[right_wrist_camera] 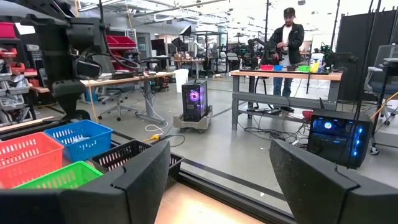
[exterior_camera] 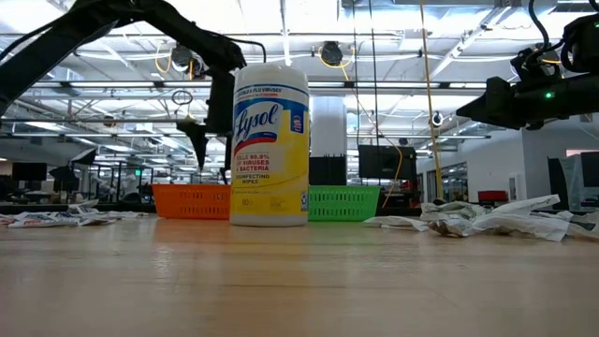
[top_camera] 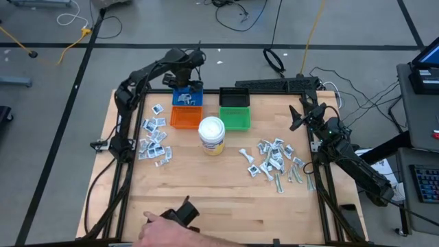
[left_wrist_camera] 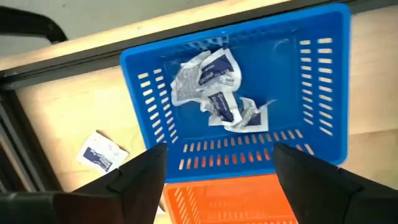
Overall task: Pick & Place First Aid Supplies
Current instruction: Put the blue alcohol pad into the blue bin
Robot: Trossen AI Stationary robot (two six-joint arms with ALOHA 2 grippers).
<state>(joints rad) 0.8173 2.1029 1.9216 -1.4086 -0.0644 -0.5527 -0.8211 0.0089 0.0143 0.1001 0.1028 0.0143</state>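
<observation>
The first aid supplies are small white packets. One heap [top_camera: 154, 140] lies on the table's left and another [top_camera: 274, 161] on its right. A few crumpled packets [left_wrist_camera: 214, 93] lie on the floor of the blue bin [left_wrist_camera: 323, 93], and one packet [left_wrist_camera: 99, 152] lies flat on the table beside it. My left gripper [left_wrist_camera: 217, 171] hangs over the blue bin [top_camera: 199, 101] at the far side, pointing down, open, with nothing between its fingers. My right gripper [top_camera: 296, 116] waits at the right edge, level and open [right_wrist_camera: 217, 180], holding nothing.
An orange bin [top_camera: 186, 117] stands just nearer than the blue one, with a green bin [top_camera: 235, 118] and a black bin [top_camera: 234, 97] to their right. A white-lidded wipes jar [top_camera: 211, 135] stands mid-table. A person's hand [top_camera: 161, 230] with a dark object is at the near edge.
</observation>
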